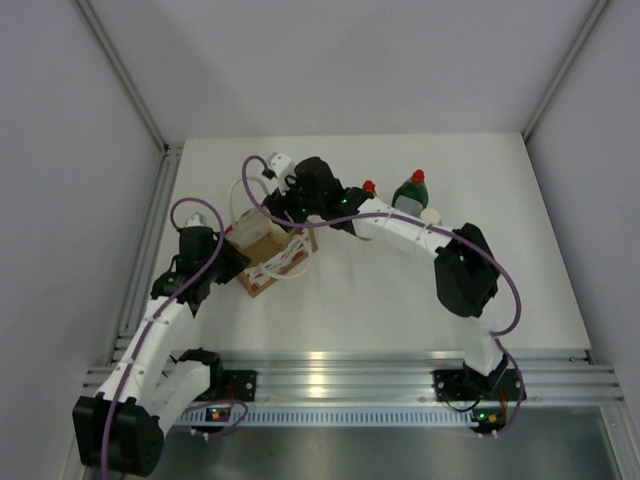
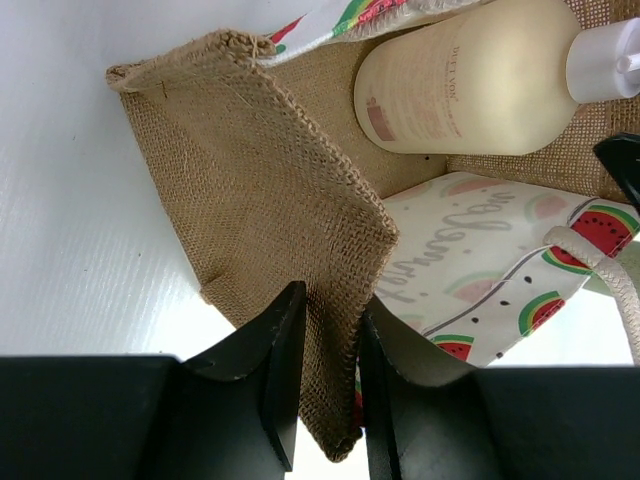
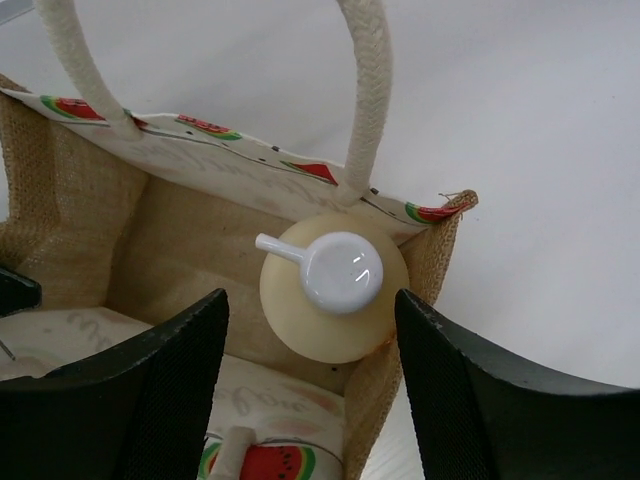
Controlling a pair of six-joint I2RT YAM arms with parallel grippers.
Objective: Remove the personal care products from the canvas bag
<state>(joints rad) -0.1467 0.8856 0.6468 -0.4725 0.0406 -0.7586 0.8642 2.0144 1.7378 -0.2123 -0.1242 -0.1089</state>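
Note:
The canvas bag (image 1: 268, 262) stands left of the table's centre, its mouth facing up. My left gripper (image 2: 330, 300) is shut on the bag's burlap end wall (image 2: 270, 200). Inside the bag stands a cream pump bottle (image 3: 335, 330) with a white pump head (image 3: 340, 272). My right gripper (image 3: 312, 300) is open over it, one finger on each side and neither touching it. The right finger (image 3: 470, 390) hangs outside the bag's wall. At the back right stand a dark green bottle (image 1: 410, 190), a red cap (image 1: 368, 186) and a white cap (image 1: 432, 213).
One white rope handle arches up at the bag's far side, close to my right fingers. Grey walls enclose the white table (image 1: 380, 310) on three sides. An aluminium rail (image 1: 340, 375) runs along the near edge.

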